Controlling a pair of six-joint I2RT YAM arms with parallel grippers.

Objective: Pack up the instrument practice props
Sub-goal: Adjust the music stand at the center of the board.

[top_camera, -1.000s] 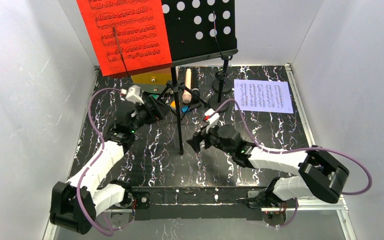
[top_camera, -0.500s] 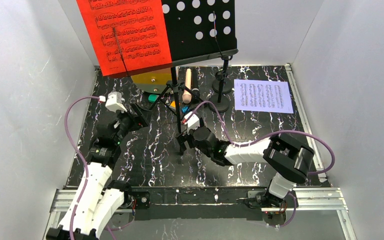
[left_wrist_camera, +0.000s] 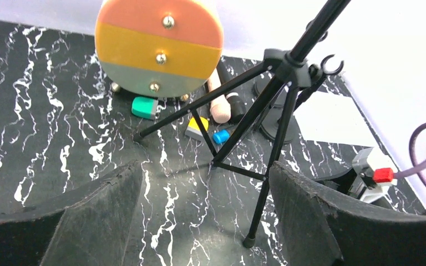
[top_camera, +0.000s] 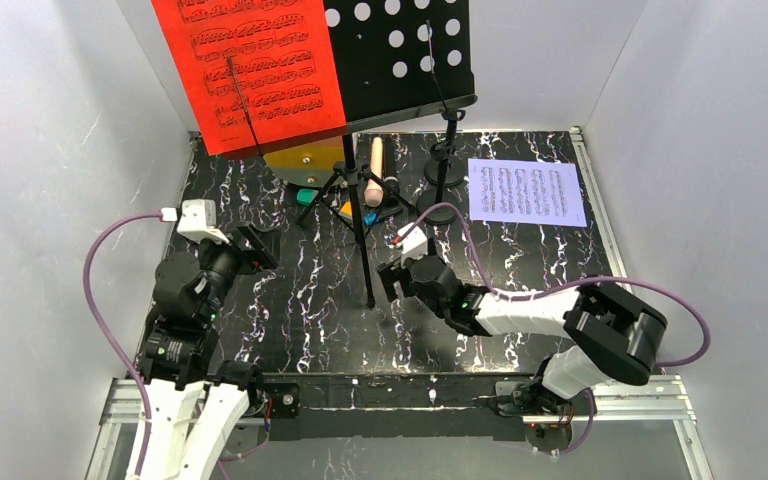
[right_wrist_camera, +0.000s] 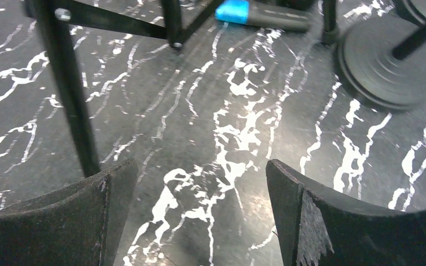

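The black perforated music rack [top_camera: 400,50] stands on tripod legs [top_camera: 362,245] at the back, with a red sheet-music page [top_camera: 255,70] on it. A white page [top_camera: 526,192] lies flat at the back right. A cream microphone [top_camera: 376,165] and a black one [left_wrist_camera: 234,105] lie behind the tripod, near two round-based mic holders [top_camera: 441,212]. My left gripper [top_camera: 258,247] is open, left of the tripod, facing its front leg [left_wrist_camera: 272,166]. My right gripper [top_camera: 388,285] is open and empty just right of that leg [right_wrist_camera: 69,94].
A round orange, yellow and green striped piece [left_wrist_camera: 159,47] stands behind the tripod. Small green [left_wrist_camera: 144,107], yellow [left_wrist_camera: 197,128] and blue [left_wrist_camera: 221,136] pieces lie under it. White walls close in the black marbled table [top_camera: 290,330] on three sides.
My left arm has drawn back to the left and nearer, away from the tripod. My right gripper swung left to the front leg, then eased slightly right.
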